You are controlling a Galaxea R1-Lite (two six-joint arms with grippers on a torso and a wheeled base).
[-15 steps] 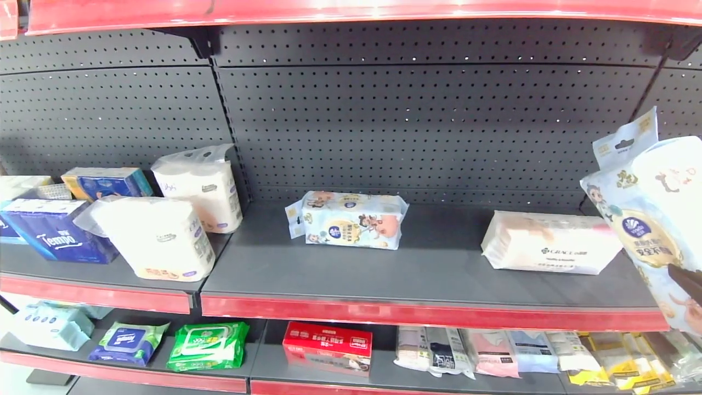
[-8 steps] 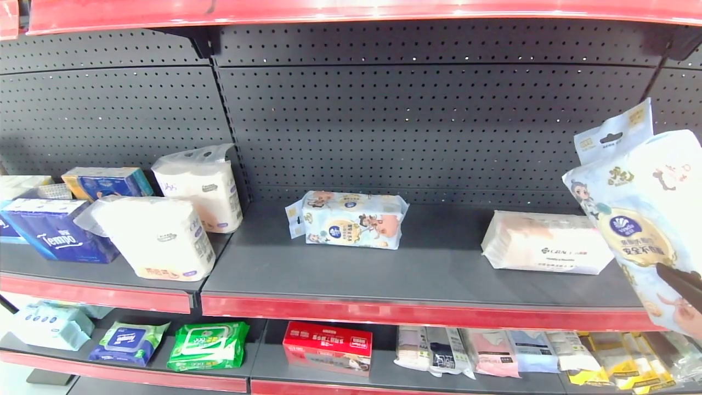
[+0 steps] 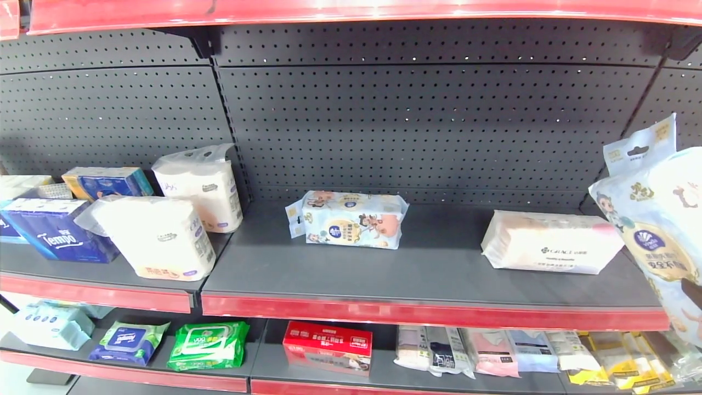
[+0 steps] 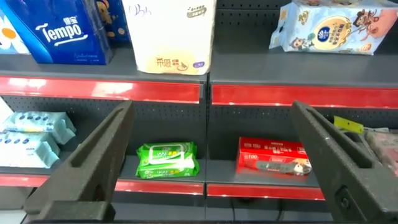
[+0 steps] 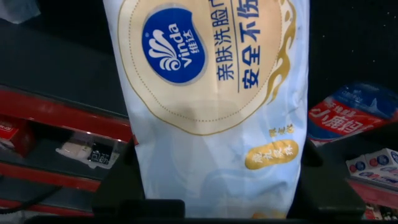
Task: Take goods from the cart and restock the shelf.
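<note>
Left end effector (image 4: 211, 155): fingers (image 4: 93, 162) wide apart, nothing between them, sitting in front of the lower tier. Through the gap we see the green wipes pack (image 4: 166, 160) and the red box (image 4: 273, 157).

On the shelf (image 3: 428, 312), going left to right in the head view:
- The blue tissue pack (image 3: 55, 230) is at the far left, with a smaller blue-and-yellow pack (image 3: 107, 182) behind it.
- The white roll pack (image 3: 156, 238) is near the front lip and tilted. A second roll pack (image 3: 200, 186) stands upright behind it, close to the pegboard back (image 3: 428, 120).
- The cartoon tissue pack (image 3: 351, 219) lies flat mid-shelf, towards the back.
- The white flat pack (image 3: 548, 242) is well apart from it, lying on the right part of the board.

On the lower tier we see the pale blue pack (image 3: 52, 326), the blue wipes (image 3: 129, 343), the green wipes, the red box, then a row of flat packets (image 3: 493, 351) running to the right edge.

At the far right, the task's thing, the big printed bag (image 3: 658, 230), is held in the air, tilted with its hang tab up. It is in front of the shelf's right end and reaches down past the red lip. In the head view its near edge overlaps the right end of the white flat pack, which lies on the board just beside it.

Right end effector (image 5: 217, 180) is clamped on the printed bag, with dark fingers (image 5: 118, 186) pressing each side of its lower part.
</note>
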